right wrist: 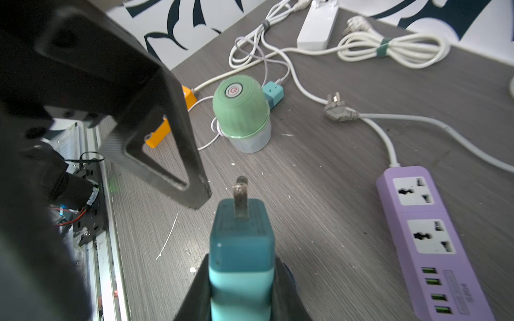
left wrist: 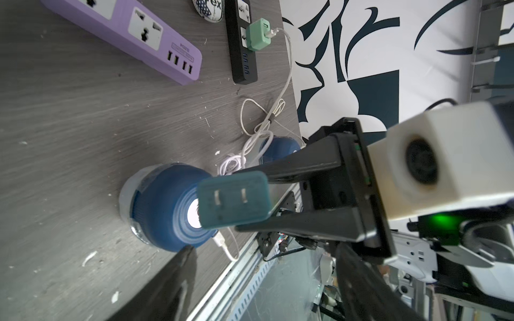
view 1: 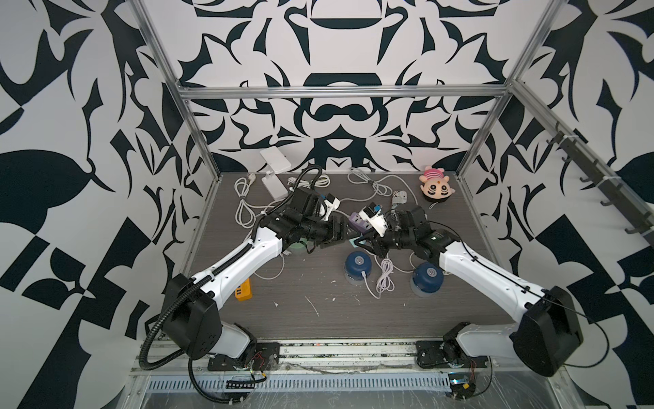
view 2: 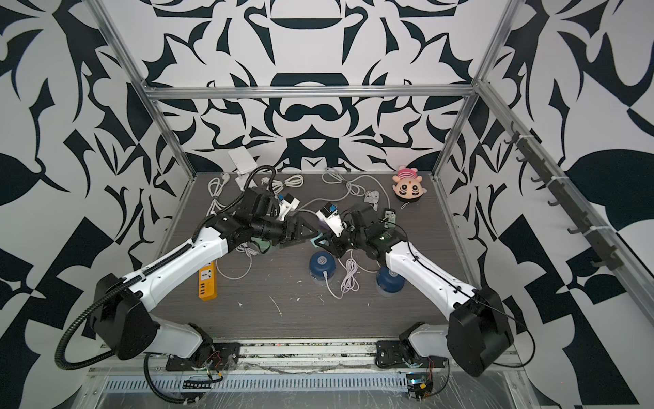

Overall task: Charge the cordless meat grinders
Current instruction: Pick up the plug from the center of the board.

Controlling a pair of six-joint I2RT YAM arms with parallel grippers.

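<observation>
We saw right gripper [left wrist: 251, 203] pinching the teal plug adapter [right wrist: 240, 244] above the table [view 1: 318, 325]; left gripper [view 1: 354, 236] spread, just left of it.

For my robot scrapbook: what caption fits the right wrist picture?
Right gripper holds a teal plug adapter near the purple power strip, mint green grinder beyond.

Left arm, white shell with black joints [view 1: 244, 256]: reaches from the near edge in to mid-table. Left gripper, black parallel fingers [view 1: 345, 233]: jaws apart, nothing between them. Right arm, same build [view 1: 470, 263]: angled inward, mirroring. Right gripper [right wrist: 241, 278]: clamped on a teal two-pin plug adapter [right wrist: 241, 241], prongs pointing outward. Gripper tips close together.
</observation>
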